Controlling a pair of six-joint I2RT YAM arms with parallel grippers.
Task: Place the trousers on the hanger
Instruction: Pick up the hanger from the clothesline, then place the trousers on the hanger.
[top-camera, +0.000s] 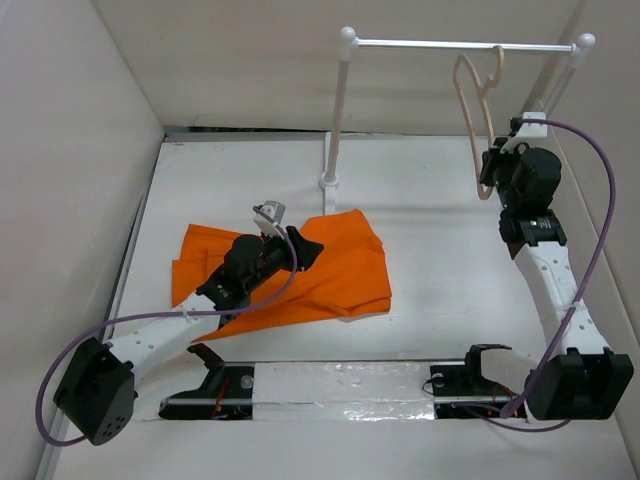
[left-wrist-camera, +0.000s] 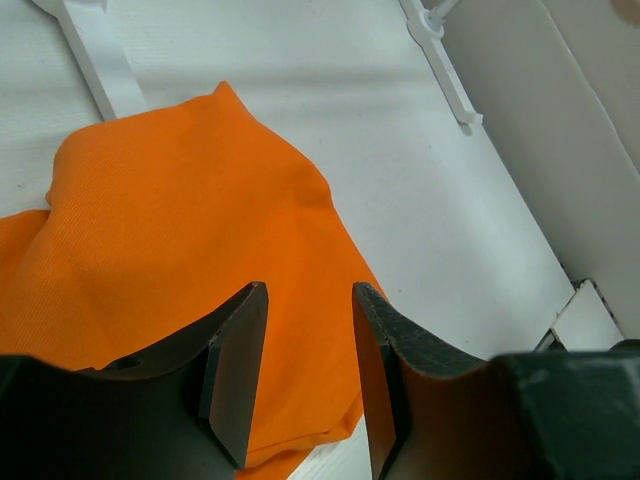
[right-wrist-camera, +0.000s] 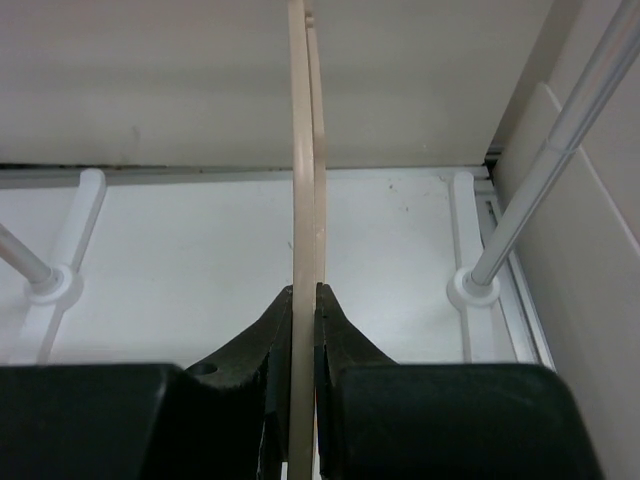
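While the trousers (top-camera: 335, 270) lay in a crumpled heap on the white table (top-camera: 430, 240), the left gripper (top-camera: 306, 252) hung just over them. The trousers were bright orange and sat on the left half of the table, near the foot of the white rack (top-camera: 460, 43). In the left wrist view the orange cloth (left-wrist-camera: 180, 220) filled the space under the left gripper (left-wrist-camera: 310, 295). Its two dark fingers (left-wrist-camera: 238, 370) stood apart with a gap between them, and nothing was held in that gap. The finger ends did not touch the cloth but only hung above it.

Over on the right side, the hanger (top-camera: 475, 100) was up on the rack, well away from the trousers. It was thin and beige, and its curved hook went over the metal rod at the top. The right gripper (top-camera: 487, 172) was raised up to the lower part of the hanger. In the right wrist view the hanger (right-wrist-camera: 305, 200) ran straight up the middle like a thin stick, seen from its edge. The right gripper (right-wrist-camera: 303, 295) was squeezed tight on it, with one dark finger (right-wrist-camera: 262, 345) pressed on each side. Two white posts of the rack stood on the table behind it, one to the left and one to the right. No part of the trousers was on the hanger
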